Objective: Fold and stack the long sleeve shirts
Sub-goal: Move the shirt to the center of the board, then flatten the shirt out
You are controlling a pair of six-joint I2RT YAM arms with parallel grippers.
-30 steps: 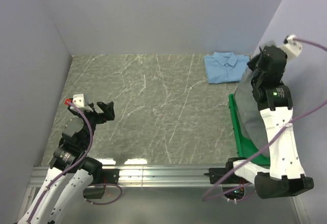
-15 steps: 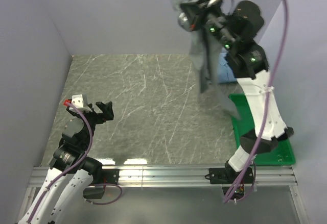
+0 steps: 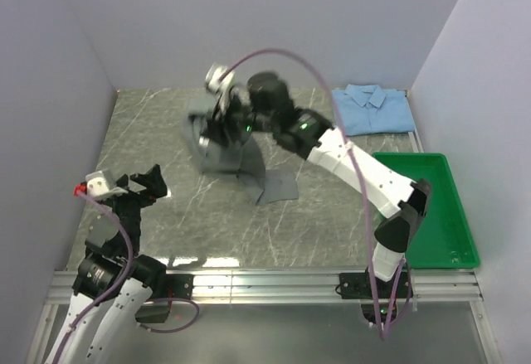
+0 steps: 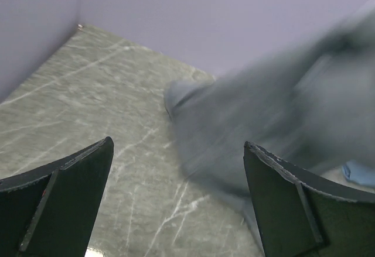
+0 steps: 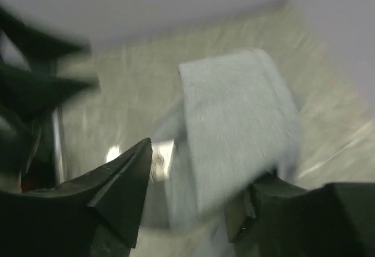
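Note:
The grey long sleeve shirt [image 3: 241,161] is crumpled in the air over the middle of the table, one end trailing toward the front right. My right gripper [image 3: 217,119] hovers at its far left edge. In the right wrist view its jaws [image 5: 199,169] stand apart, with blurred grey cloth [image 5: 234,122] seen between and beyond them. The light blue shirt [image 3: 372,109] lies folded at the back right. My left gripper [image 3: 148,183] is open near the front left; in its wrist view the grey shirt [image 4: 252,128] is ahead of the empty jaws [image 4: 176,198].
A green tray [image 3: 431,215] stands at the right front edge, beside the right arm's base. Lilac walls close off the left, back and right. Bare marbled table [image 3: 166,132] lies between my left gripper and the grey shirt.
The right arm swung the grey shirt from over the green tray, up high, then down over the table's middle, and its jaws have parted. The left arm rose slightly and moved to the left.

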